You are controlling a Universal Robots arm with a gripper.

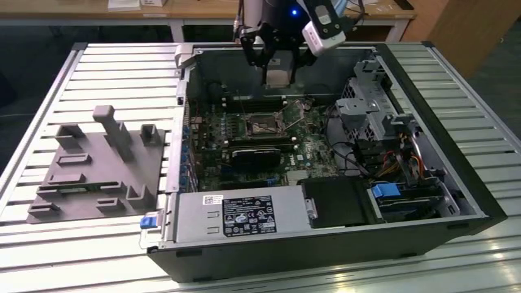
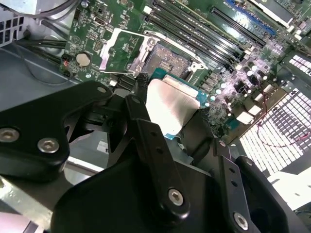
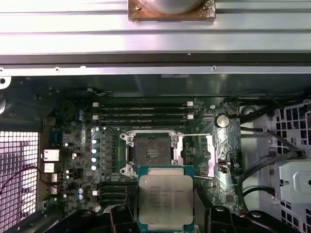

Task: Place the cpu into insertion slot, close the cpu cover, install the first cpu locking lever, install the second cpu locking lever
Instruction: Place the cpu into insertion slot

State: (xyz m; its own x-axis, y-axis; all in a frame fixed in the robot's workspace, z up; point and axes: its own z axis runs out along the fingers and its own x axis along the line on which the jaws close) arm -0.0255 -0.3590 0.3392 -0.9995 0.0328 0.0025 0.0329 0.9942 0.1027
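My gripper (image 1: 277, 66) hangs over the inside of the open computer case, shut on the cpu (image 1: 277, 72), a flat square chip with a silvery top. In both wrist views the cpu (image 3: 165, 198) (image 2: 171, 103) sits between black fingers (image 3: 121, 217), edge-gripped, above and apart from the board. The insertion slot (image 3: 151, 154) (image 2: 167, 60) (image 1: 262, 124) lies bare on the green motherboard with its dark centre showing. The cpu cover (image 3: 214, 154) (image 2: 121, 48) is swung open to one side of the slot. A thin locking lever (image 3: 194, 135) stands raised beside it.
Long memory slots (image 3: 141, 112) run beside the socket. A black heatsink-like block (image 1: 256, 157), a silver power supply (image 1: 236, 217) and a drive cage with cables (image 1: 382, 119) crowd the case. A grey fixture with pegs (image 1: 97, 165) sits at the exterior view's left on the slatted table (image 1: 122, 67).
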